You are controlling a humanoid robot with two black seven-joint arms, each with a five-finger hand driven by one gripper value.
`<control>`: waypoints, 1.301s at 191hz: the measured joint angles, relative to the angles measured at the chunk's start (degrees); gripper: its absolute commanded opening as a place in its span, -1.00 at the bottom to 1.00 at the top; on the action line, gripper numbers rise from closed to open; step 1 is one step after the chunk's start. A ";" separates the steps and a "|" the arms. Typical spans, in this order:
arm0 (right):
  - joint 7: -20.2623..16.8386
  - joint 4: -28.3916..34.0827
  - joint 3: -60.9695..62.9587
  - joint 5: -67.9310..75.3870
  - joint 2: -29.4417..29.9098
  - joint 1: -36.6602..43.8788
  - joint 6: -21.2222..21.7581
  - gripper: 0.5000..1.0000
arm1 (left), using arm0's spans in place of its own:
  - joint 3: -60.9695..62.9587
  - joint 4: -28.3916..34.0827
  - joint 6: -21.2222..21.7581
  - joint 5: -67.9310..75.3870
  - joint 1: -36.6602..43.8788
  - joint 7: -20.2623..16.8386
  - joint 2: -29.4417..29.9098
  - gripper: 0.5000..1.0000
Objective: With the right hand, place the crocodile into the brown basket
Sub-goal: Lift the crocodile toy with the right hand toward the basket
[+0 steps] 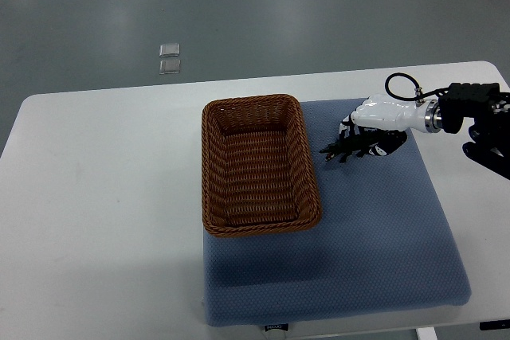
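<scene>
Basket point(260, 166) sits on mat's point(374, 244) left part, mat on tabletop point(103, 197). Crocodile point(351, 149) just right of basket, under right hand point(381, 121).

Lab-like room, white table point(103, 197), blue pad point(374, 236), bare grey floor point(239, 13)

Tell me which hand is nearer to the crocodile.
Right. The right hand is on the crocodile, fingers curled around it, just right of the brown basket on the blue mat. The left hand is not in view.
</scene>
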 measured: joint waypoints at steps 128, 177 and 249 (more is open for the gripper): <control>0.32 0.08 0.09 2.01 0.23 0.10 -0.02 -0.97 | 0.00 0.00 0.00 0.00 -0.02 0.00 0.00 1.00; 0.32 0.08 0.09 2.69 0.01 0.31 0.69 -1.00 | 0.00 0.00 0.00 0.00 -0.01 0.00 0.00 1.00; 1.11 0.08 0.17 6.62 0.00 0.97 1.37 -1.00 | 0.00 0.00 0.00 0.00 0.00 0.01 0.00 1.00</control>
